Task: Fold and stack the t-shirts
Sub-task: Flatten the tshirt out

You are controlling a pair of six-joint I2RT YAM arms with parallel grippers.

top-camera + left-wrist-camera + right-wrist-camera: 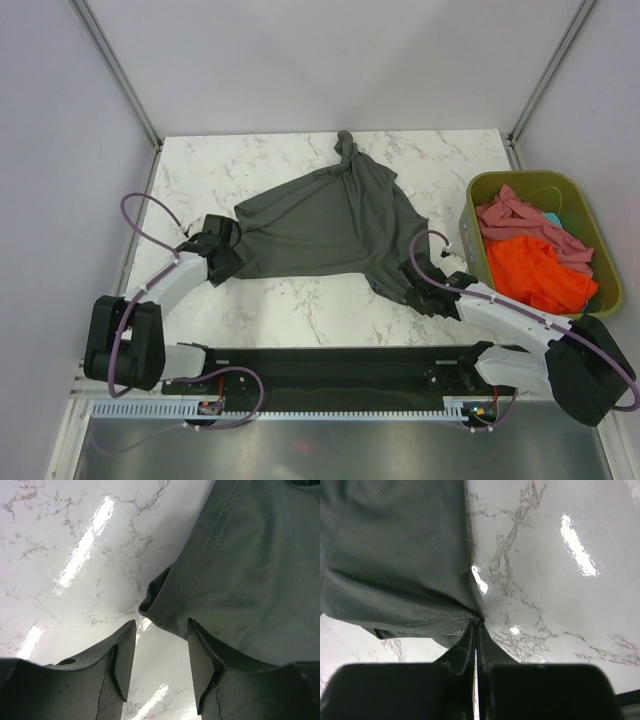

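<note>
Working the spreading step on the charcoal t-shirt (320, 225), before any fold. Noting it lying across the middle of the marble table (250, 165), fanned wide along the near hem and running up to a twisted bunch at the far end. Seeing the orange tee (535, 270) and pink tee (520, 215) waiting in the olive bin (470, 235) at the right, well apart from the work. Reading the right gripper (476, 630) as closed tight, fingers pressed together with the hem edge running into their tips; judging that as a thin pinch on the right corner, possibly only a sliver of cloth. Reading the left gripper (160, 630) as standing about half open, the folded left hem corner sitting just ahead of the gap, touching neither finger (125, 655) as far as the wrist view shows. Advising for a clean step: easing the left forward until the corner sits well between the pads, then closing on both layers of the hem, not the stitched lip alone. Keeping both grips low on the table and pulling apart evenly, watching the right pinch for slipping. Expecting the twisted far end to need shaking out or dragging flat, otherwise folding in lumps.
</note>
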